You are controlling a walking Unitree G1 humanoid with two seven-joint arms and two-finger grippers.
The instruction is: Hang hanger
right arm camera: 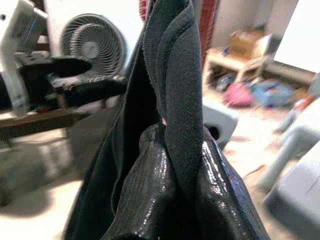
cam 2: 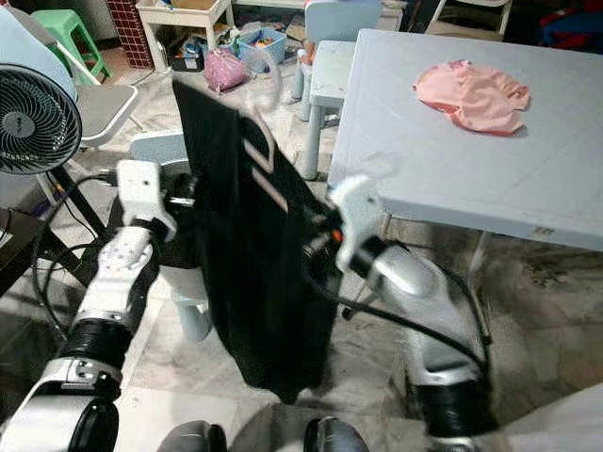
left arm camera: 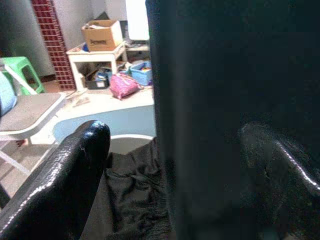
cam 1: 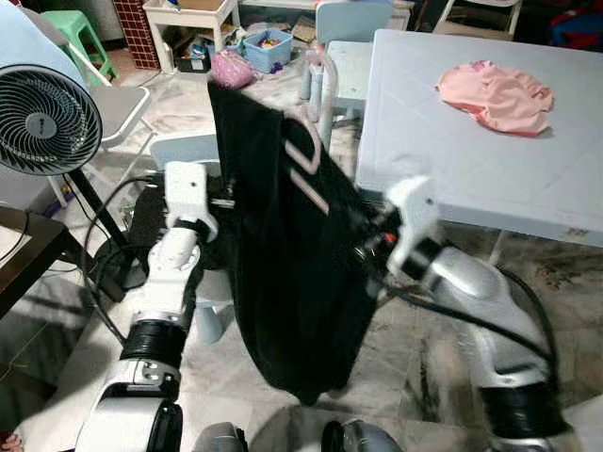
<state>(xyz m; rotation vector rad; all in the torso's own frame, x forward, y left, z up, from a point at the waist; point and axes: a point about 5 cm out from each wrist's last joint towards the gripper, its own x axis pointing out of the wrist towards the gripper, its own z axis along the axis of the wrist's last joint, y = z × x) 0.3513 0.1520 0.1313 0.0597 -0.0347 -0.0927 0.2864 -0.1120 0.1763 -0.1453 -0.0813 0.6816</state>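
Black garment (cam 1: 287,254) held up between both arms over marble-tile floor (cam 1: 415,353). Right gripper (right arm camera: 172,165) pinched shut on fabric fold; left gripper (left arm camera: 165,165) spread wide around cloth edge. Beyond: grey table (cam 1: 452,160) bearing pink cloth (cam 1: 497,94), fan (cam 1: 42,118), small stools (cam 1: 334,71), cluttered shelf (cam 1: 188,19).

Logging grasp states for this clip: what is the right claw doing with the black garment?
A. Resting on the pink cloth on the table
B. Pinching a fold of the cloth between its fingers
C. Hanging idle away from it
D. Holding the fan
B: in the right wrist view the right claw has its two glossy black fingers closed on a fold of the black fabric garment.
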